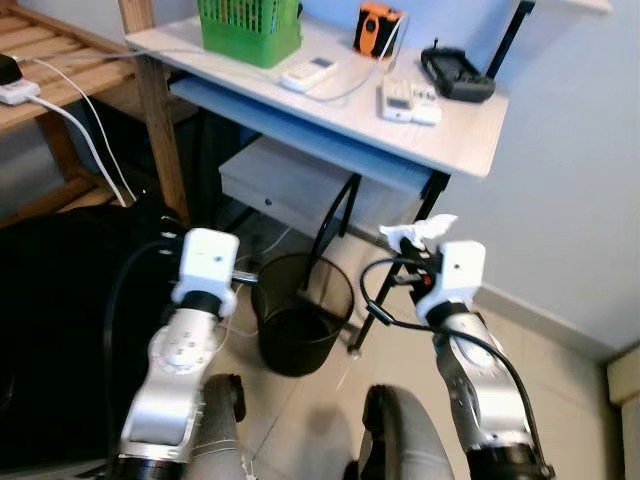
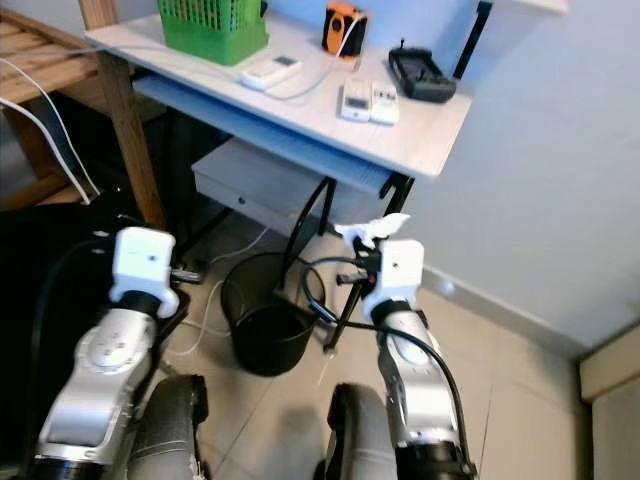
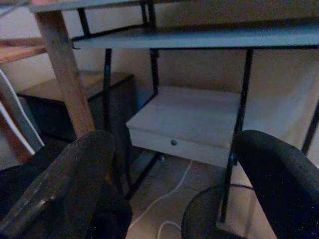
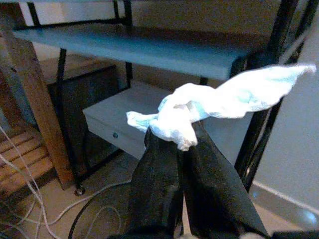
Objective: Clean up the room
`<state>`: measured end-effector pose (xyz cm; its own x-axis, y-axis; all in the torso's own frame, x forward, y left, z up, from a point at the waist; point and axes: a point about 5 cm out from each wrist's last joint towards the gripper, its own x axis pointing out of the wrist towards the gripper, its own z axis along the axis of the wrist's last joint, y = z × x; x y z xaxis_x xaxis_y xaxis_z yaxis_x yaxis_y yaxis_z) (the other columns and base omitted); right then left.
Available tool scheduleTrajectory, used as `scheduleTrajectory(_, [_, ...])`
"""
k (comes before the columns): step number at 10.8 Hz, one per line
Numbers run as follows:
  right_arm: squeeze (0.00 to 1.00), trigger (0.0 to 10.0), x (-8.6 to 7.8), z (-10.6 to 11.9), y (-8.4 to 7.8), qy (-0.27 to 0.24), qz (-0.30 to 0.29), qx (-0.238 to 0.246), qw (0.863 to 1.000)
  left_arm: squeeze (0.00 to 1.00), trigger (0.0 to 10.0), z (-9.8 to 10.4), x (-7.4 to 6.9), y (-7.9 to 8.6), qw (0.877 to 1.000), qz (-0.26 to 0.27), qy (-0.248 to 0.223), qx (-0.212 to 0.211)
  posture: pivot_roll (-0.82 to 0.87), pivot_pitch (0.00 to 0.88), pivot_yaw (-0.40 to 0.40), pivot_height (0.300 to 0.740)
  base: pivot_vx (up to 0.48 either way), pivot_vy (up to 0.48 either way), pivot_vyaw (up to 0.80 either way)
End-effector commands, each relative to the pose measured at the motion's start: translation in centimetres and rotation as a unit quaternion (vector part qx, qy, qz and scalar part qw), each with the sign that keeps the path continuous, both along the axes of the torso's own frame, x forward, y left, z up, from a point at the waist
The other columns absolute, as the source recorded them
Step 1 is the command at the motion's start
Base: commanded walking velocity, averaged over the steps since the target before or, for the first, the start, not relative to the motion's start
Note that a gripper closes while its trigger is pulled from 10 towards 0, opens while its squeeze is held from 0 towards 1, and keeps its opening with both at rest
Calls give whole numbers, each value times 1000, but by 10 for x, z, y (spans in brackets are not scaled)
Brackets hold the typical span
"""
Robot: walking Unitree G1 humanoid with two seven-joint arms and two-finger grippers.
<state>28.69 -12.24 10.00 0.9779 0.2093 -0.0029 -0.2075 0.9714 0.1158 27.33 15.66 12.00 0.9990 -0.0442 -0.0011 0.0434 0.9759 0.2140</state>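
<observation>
Crumpled tissue (image 4: pixel 199 112) pinched in right hand (image 4: pixel 185 144), just beside the bin (image 1: pixel 300 310).
Likely light, soft, crushable; best held mid-wad. Left hand (image 3: pixel 169 164) wide, empty.

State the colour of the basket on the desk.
Green; the basket shows best in the left eye view.

One white surface (image 1: pixel 470 135). On it: one green basket (image 1: pixel 248 28), three white remotes (image 1: pixel 308 73) (image 1: pixel 396 99) (image 1: pixel 426 105), one orange device (image 1: pixel 378 27), one black controller (image 1: pixel 456 73). Below: one grey drawer unit (image 1: pixel 285 185), one black bin (image 1: pixel 300 312). One crumpled white tissue (image 4: pixel 209 107). Two claws (image 3: pixel 169 189) (image 4: pixel 182 149).
</observation>
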Motion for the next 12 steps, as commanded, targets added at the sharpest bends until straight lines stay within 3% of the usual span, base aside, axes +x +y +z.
scheduleTrajectory(1, [0,10000,2,0,-3,7,-1,4,1000,0,10000,0,0,-9,1000,-13,-4,-11,151,0,-102,578,0,-371,0])
scheduleTrajectory(4, [0,10000,8,0,8,8,38,-8,999,0,10000,-3,1,-12,1000,-20,-4,-9,164,0,-112,578,0,0,460])
scheduleTrajectory(8, [0,10000,10,-3,10,13,42,-11,999,0,10000,-4,4,-17,1000,-30,-8,-5,165,0,-110,578,0,0,641])
scheduleTrajectory(12, [0,10000,16,-2,6,7,25,-22,999,0,10000,-8,7,-17,999,-45,5,6,162,0,-106,578,0,0,0])
